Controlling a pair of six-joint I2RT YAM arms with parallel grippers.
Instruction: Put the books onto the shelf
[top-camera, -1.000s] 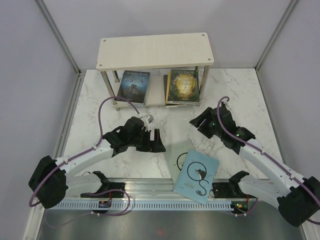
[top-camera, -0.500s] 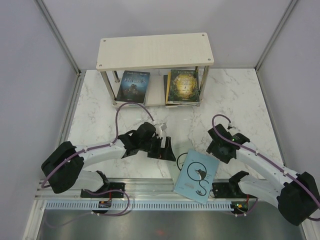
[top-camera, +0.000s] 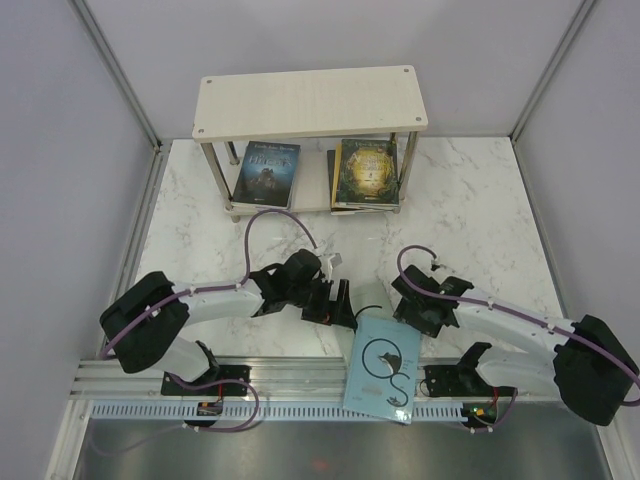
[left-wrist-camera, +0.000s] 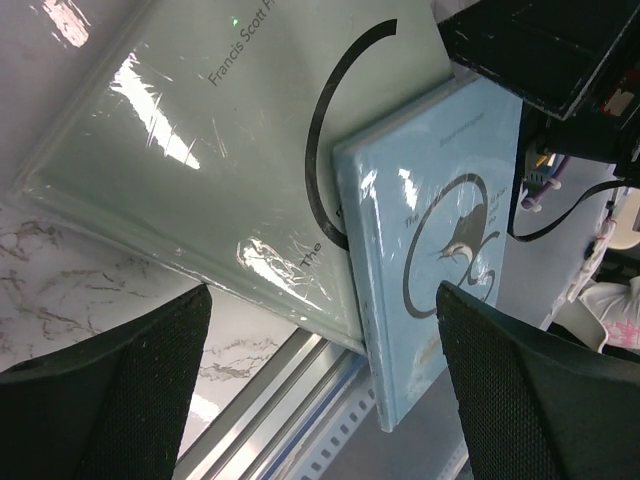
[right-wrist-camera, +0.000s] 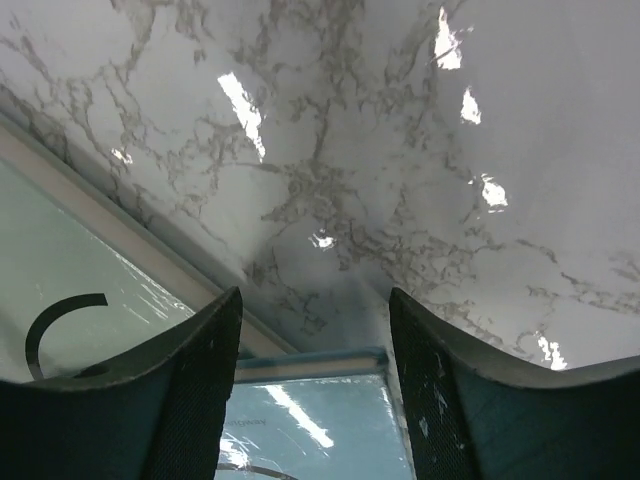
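Observation:
A pale blue book with a black ring on its cover (top-camera: 383, 367) lies at the table's front edge and overhangs the rail. It rests partly on a grey book (left-wrist-camera: 220, 150). My right gripper (top-camera: 408, 315) stands open at the blue book's far edge (right-wrist-camera: 320, 420), with that edge between its fingers. My left gripper (top-camera: 340, 305) is wide open just left of both books, its fingers (left-wrist-camera: 110, 400) low over the marble with nothing between them. The shelf (top-camera: 310, 100) stands at the back. On its lower board lie a dark blue book (top-camera: 265, 172) and a small stack topped by a dark green one (top-camera: 366, 172).
An aluminium rail (top-camera: 280, 375) runs along the table's front edge, with both arm bases bolted to it. Grey walls close in the left, right and back sides. Purple cables (top-camera: 270, 225) loop over each arm.
Both arms came toward the front books: the left gripper moved right, the right one swung in from the back right. The pale blue book slid nearer the front edge and turned straighter.

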